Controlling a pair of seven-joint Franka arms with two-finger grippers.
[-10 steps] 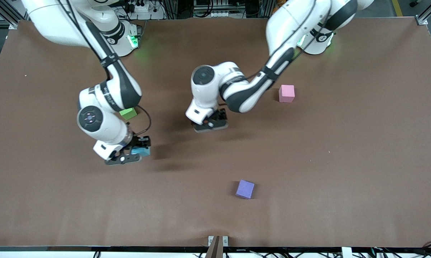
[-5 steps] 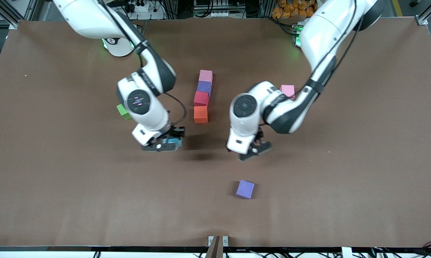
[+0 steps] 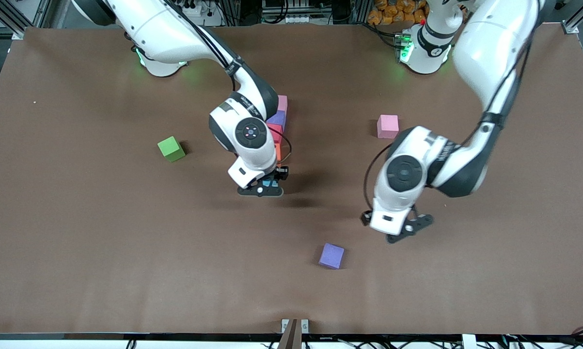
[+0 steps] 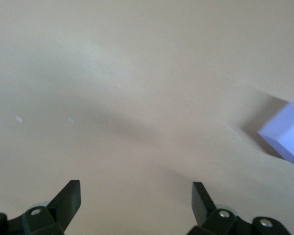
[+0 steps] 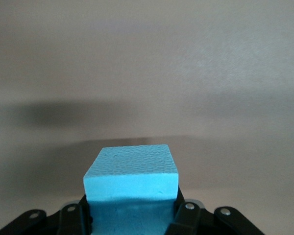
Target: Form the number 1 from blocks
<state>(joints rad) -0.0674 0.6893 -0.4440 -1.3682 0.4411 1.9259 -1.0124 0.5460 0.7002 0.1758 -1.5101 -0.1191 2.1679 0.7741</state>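
Row of blocks [image 3: 280, 116] at middle of table [image 3: 78, 252], running toward camera, partly under right arm [image 3: 175, 34]. Right gripper [image 3: 264, 188] with held block [image 3: 271, 183] over table at row's near end. Side block [image 3: 171, 148] toward right arm's end. Far block [image 3: 387, 126] toward left arm's end. Near block [image 3: 331, 255] nearest camera, well apart from the rest. Left gripper [image 3: 407, 228] over table between far block and near block.

Light blue block [image 5: 131, 178]: foam-like, matt, finely pebbled top face. Purple block [image 3: 331, 255]: matt, smooth-looking. Green block [image 3: 171, 148] and pink block [image 3: 387, 126]: same dull finish. Table [image 3: 490, 271]: brown matt covering, faintly rippled. Arm shells: glossy white plastic; gripper fingers [image 4: 68, 198]: black, matt plastic.
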